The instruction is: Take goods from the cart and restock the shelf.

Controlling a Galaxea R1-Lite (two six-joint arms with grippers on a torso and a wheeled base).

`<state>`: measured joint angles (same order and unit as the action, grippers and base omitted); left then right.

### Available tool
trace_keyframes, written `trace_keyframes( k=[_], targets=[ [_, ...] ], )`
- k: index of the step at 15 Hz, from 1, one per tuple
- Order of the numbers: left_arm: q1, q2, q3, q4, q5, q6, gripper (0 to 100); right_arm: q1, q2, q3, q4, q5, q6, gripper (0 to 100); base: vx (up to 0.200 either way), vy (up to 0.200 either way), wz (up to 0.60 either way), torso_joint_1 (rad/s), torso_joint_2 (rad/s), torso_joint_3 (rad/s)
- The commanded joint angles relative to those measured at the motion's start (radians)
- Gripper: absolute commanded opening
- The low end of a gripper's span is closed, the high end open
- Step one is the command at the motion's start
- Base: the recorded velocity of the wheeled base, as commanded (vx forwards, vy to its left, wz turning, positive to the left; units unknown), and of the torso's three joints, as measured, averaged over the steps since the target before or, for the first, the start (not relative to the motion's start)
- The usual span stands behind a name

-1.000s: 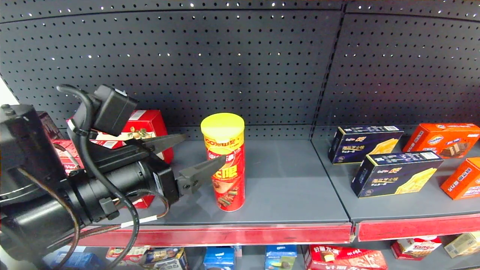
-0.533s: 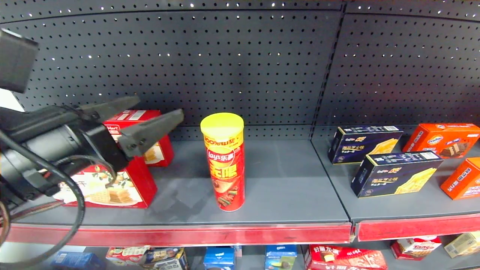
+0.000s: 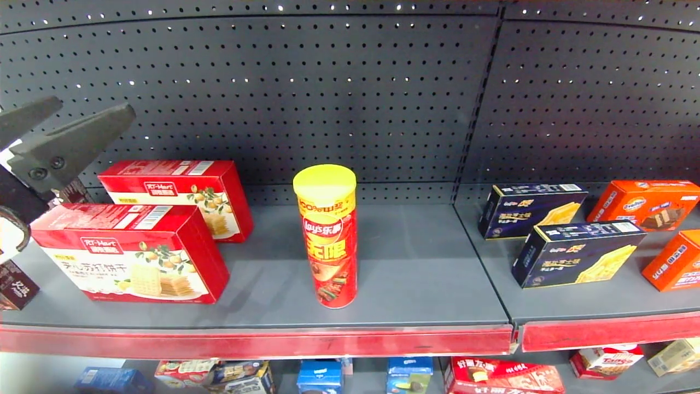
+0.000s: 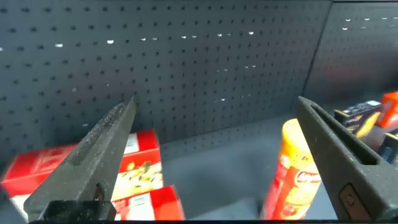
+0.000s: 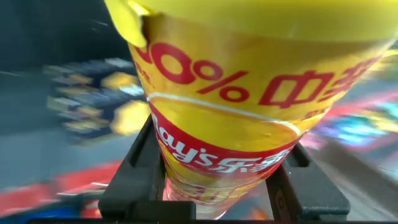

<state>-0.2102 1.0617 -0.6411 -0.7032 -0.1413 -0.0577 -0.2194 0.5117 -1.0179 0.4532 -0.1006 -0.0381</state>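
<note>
- Jaws of the right gripper (image 5: 217, 194) are clamped on a held can (image 5: 249, 93) of chips. It has a yellow lid and a red and yellow wrap, and it sits between the black fingers, right up against the wrist camera. What lies behind it is blurred.
- Left gripper (image 3: 94, 107) hangs at the robot's far left, above the shelf (image 3: 415, 273), its two dark fingers spread wide and holding nothing.
- Along the shelf's front runs a red strip (image 3: 273, 342), and under it a lower level holds small packets (image 3: 322, 376).
- At the left end stands a small brown box (image 3: 16, 284), partly cut off by the edge of the head view.
- Just beside it, a front red box (image 3: 131, 254) of crackers stands near the shelf front, below the left gripper and apart from it.
- In the middle of that bay the shelf can (image 3: 328, 235) stands upright on its own, with the same yellow lid and red wrap. It is well apart from the boxes on either side and from the left gripper.
- Behind the front red box, a rear red box (image 3: 180, 191) sits by the back wall.
- In the right-hand bay two dark blue boxes (image 3: 577, 254) lie one behind the other, and orange boxes (image 3: 645, 202) lie beyond them toward the right edge.
- Farthest back, a dark pegboard (image 3: 350, 98) closes the shelf.
</note>
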Motion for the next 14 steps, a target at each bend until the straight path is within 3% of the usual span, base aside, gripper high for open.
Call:
trace_keyframes(
  k=[1,2,3,4,6,10,14],
  targets=[
    [0.018,-0.009,0.024,-0.001,-0.001,0.001,100,0.209,0.199,-0.088,0.004,0.03,0.122,0,0.0,0.0,0.0,0.0,0.0,0.0],
    [0.022,-0.011,0.031,0.001,0.0,0.001,100,0.282,0.222,-0.09,0.002,0.03,0.152,0,0.0,0.0,0.0,0.0,0.0,0.0],
    [0.045,-0.012,0.049,0.001,-0.001,0.001,100,0.463,0.26,-0.09,0.002,0.03,0.181,0,0.0,0.0,0.0,0.0,0.0,0.0],
    [0.061,-0.014,0.058,0.001,-0.001,0.001,100,0.581,0.289,-0.09,-0.002,0.029,0.187,0,0.0,0.0,0.0,0.0,0.0,0.0],
    [0.089,-0.014,0.052,0.001,-0.001,0.001,100,0.735,0.366,-0.088,-0.039,0.024,0.191,0,0.0,0.0,0.0,0.0,0.0,0.0],
    [0.092,-0.014,0.026,0.001,0.0,0.006,100,0.792,0.585,-0.061,-0.257,0.032,0.21,0,0.0,0.0,0.0,0.0,0.0,0.0],
    [0.092,-0.008,-0.003,0.001,0.0,0.004,100,0.793,0.755,-0.087,-0.349,0.033,0.155,0,0.0,0.0,0.0,0.0,0.0,0.0]
  ],
)
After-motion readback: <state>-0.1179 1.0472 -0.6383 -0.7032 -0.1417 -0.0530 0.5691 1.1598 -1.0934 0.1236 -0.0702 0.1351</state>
